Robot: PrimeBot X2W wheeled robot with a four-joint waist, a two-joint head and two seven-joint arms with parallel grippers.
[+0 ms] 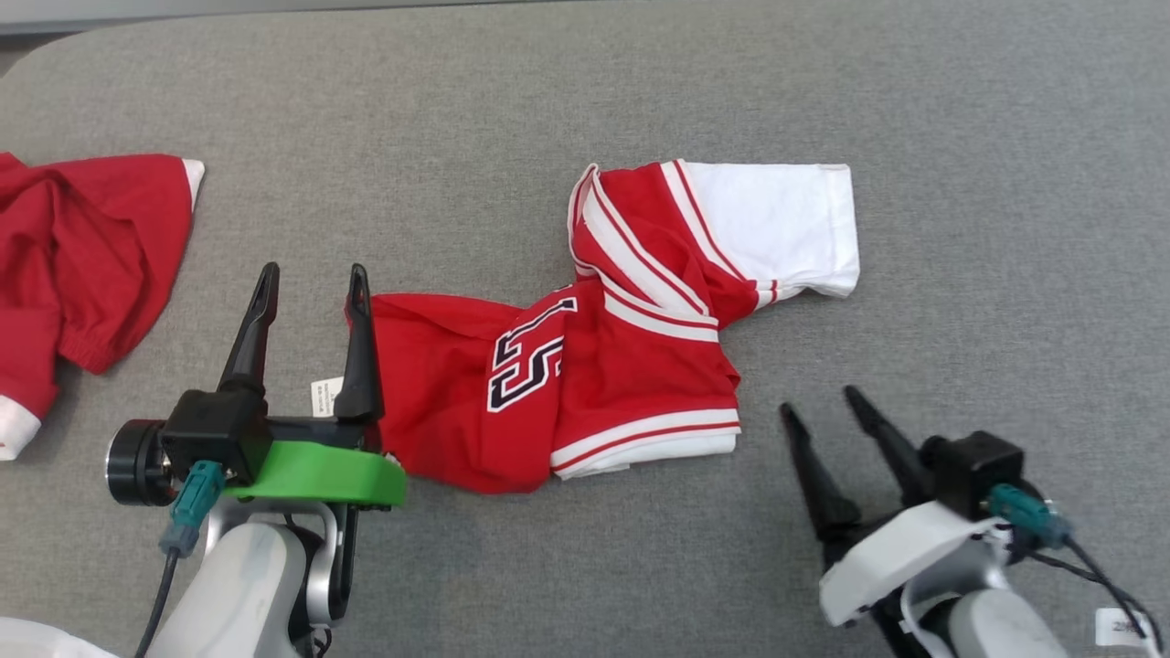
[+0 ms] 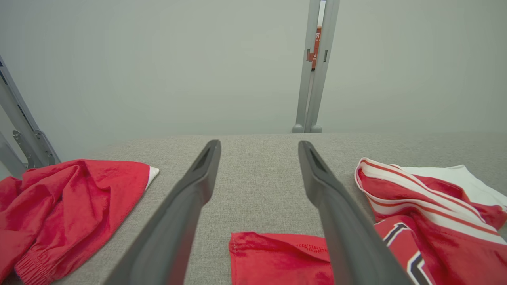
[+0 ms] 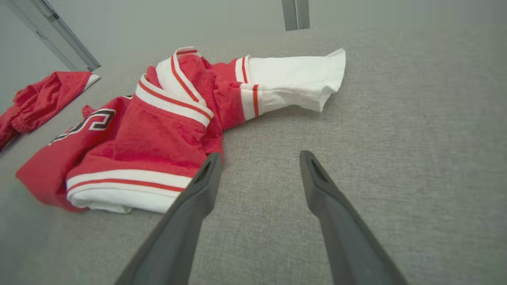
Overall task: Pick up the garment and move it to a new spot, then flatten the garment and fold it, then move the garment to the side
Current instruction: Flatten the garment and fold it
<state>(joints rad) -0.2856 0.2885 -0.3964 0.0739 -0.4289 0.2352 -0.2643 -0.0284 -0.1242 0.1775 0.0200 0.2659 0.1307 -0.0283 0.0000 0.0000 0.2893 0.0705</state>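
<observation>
Left gripper (image 1: 313,270) fingers being held wide apart, nothing being gripped; inner finger being seen at left edge of red jersey (image 1: 622,384), contact unclear. Right gripper (image 1: 818,399) being held wide too, empty, just beside jersey's white hem. Jersey being supported, crumpled, mid grey padded surface (image 1: 960,137).

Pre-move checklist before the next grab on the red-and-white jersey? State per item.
1. Left gripper open: ok, jaws wide, gripping nothing.
2. Right gripper open: ok, gripping nothing.
3. Crumpled red-and-white numbered jersey flat: not ok, bunched and folded over itself.
4. Left gripper at a jersey edge: ok, the red edge lies by its fingers; contact cannot tell.
5. Right gripper at the striped hem: not ok, it is over the bare grey fabric surface beside the hem corner.
6. Plain red second garment apart from the jersey: ok.
</observation>
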